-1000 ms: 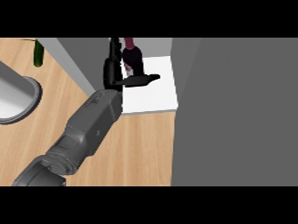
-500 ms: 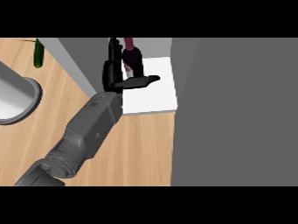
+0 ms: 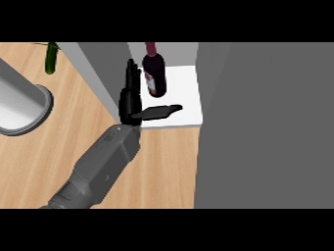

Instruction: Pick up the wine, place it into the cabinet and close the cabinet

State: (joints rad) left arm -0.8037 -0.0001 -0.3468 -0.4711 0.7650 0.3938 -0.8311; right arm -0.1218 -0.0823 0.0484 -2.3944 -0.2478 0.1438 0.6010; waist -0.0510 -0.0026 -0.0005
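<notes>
The dark wine bottle (image 3: 154, 68) stands upright on the white shelf (image 3: 182, 83) inside the cabinet, near its left wall (image 3: 104, 68). My left hand (image 3: 130, 98) is just left of the bottle with its fingers straight, pointing into the cabinet. Its thumb (image 3: 158, 112) sticks out to the right over the shelf's front, below the bottle. The hand is open and holds nothing; a thin gap shows between the fingers and the bottle. My right hand is out of view.
The open cabinet door (image 3: 271, 122) fills the right side as a large grey panel. A grey cylinder on a round base (image 3: 14, 103) stands on the wooden counter (image 3: 46, 157) at the left. A green object (image 3: 51, 58) lies at the far left.
My left hand has pulled back toward me, its thumb sliding down away from the bottle. The bottle stays upright on the shelf.
</notes>
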